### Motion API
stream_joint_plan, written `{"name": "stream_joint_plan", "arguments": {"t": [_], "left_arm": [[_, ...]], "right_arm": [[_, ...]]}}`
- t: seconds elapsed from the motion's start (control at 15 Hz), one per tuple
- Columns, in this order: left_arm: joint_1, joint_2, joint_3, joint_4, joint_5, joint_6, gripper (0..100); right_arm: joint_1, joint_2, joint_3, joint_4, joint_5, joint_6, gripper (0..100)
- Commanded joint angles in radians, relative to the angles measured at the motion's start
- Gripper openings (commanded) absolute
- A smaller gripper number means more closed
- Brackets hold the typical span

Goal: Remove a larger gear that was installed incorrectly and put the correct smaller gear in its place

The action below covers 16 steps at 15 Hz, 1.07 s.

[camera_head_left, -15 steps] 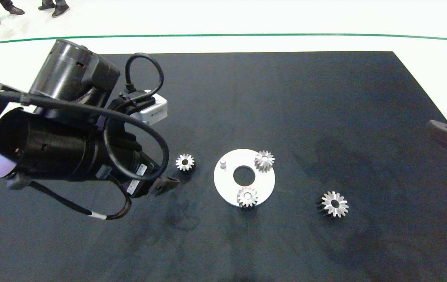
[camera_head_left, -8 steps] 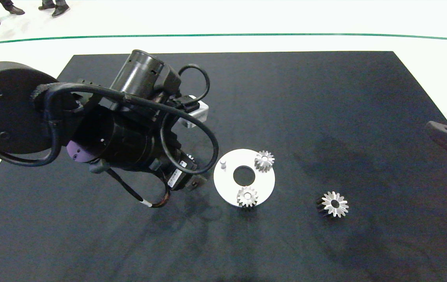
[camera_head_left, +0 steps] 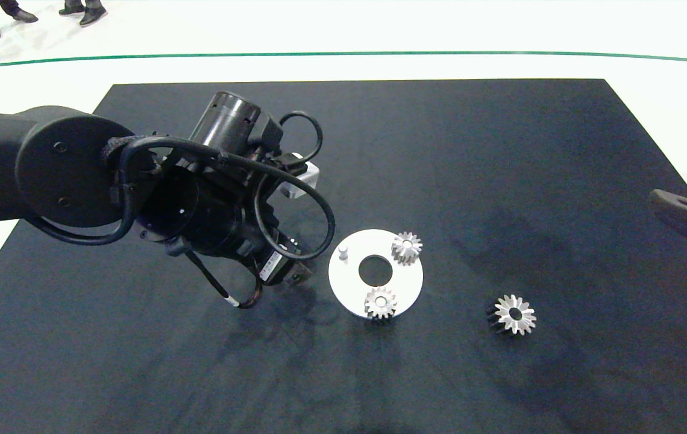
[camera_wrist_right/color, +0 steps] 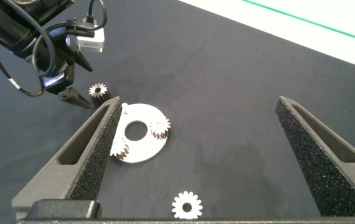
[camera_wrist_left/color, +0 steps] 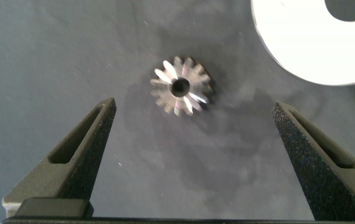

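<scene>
Removal looks done, since the larger gear [camera_head_left: 514, 314] lies loose on the mat [camera_head_left: 500, 150], while the left gripper [camera_wrist_left/color: 187, 134], fingers spread wide, hovers over the smaller gear [camera_wrist_left/color: 180, 86] beside the white plate [camera_head_left: 352, 295], not yet grasped.

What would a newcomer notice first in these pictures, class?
First, the big dark left arm reaching in over the black mat, its left gripper open above a loose smaller gear. Next, the white disc mid-mat carrying two small gears and one bare peg. The larger gear lies alone to its right.
</scene>
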Motion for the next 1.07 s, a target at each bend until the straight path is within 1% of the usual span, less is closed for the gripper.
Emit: {"name": "stream_joint_plan", "arguments": {"t": [0.07, 0.13, 0.47, 0.53, 0.67, 0.73, 0.87, 0.93, 1.07], "left_arm": [[0.007, 0.017, -0.004, -0.019, 0.001, 0.01, 96], [0.007, 0.025, -0.01, -0.019, 0.001, 0.008, 93], [0.005, 0.058, -0.02, -0.02, 0.001, 0.002, 84], [0.005, 0.061, -0.02, -0.022, 0.001, 0.002, 81], [0.005, 0.072, -0.022, -0.037, 0.001, 0.002, 78], [0.005, 0.074, -0.02, -0.039, 0.0, 0.005, 75], [0.007, 0.08, -0.02, -0.039, 0.001, 0.008, 72], [0.01, 0.086, -0.02, -0.039, 0.001, 0.008, 69], [0.013, 0.095, -0.019, -0.04, 0.001, 0.006, 66]], "right_arm": [[0.0, 0.004, 0.0, -0.002, -0.002, -0.002, 100], [0.0, 0.005, 0.001, -0.002, -0.002, -0.002, 100], [0.0, 0.01, 0.004, -0.002, -0.002, -0.002, 100], [0.0, 0.011, 0.007, -0.002, -0.002, -0.002, 100], [0.0, 0.011, 0.006, -0.002, -0.002, -0.002, 100], [0.0, 0.011, 0.007, -0.002, -0.002, -0.002, 100], [0.0, 0.011, 0.007, -0.001, -0.002, -0.002, 100], [0.0, 0.013, 0.007, -0.001, -0.002, -0.002, 100], [0.0, 0.015, 0.012, -0.002, -0.002, -0.003, 100]]}}
